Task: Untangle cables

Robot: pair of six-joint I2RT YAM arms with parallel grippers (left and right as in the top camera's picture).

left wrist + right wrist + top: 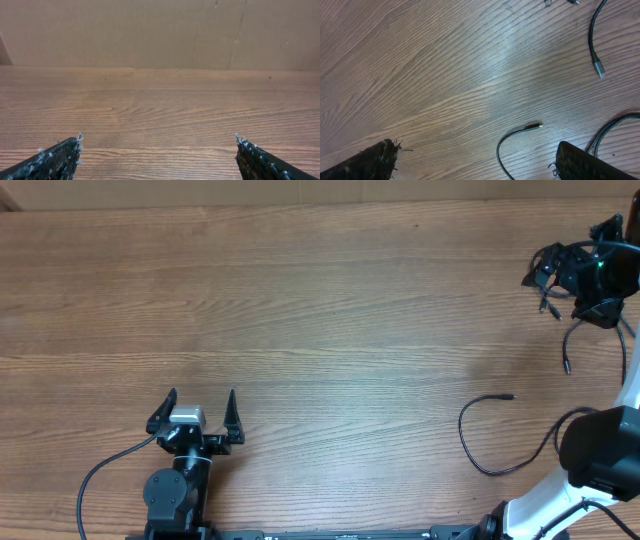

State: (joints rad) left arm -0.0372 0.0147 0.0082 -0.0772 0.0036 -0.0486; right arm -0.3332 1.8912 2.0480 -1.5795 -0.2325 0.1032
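Black, thin cables point(536, 126), all on the right part of the wooden counter point(300, 310). Nearest, one loose cable point(461, 430), lying flat in an open curve, plug end pointing right, other end running off toward the right arm point(600, 450). Just beyond, a second cable point(591, 40), metal plug free on the wood, apart from the first. Further back, at the far right edge, a dark tangle point(548, 278) with small plugs sticking out; too small to count the crossings inside.

Right gripper point(477, 145): released, fingers spread wide, grasping nothing, raised over the curve of the loose cable. Left gripper point(202, 393): also released and empty, low on the left side, well apart from every cable, facing only bare wood.

Seemingly early in the task, with the tangle not yet opened. For a good first step: lower the right gripper onto the loose cable near its plug, not in the middle of the curve. Close fully, because of the very thin cord. Then pull slowly away from the tangle, watching against dragging the second cable along. Bring the left gripper across only to pin the tangle down.
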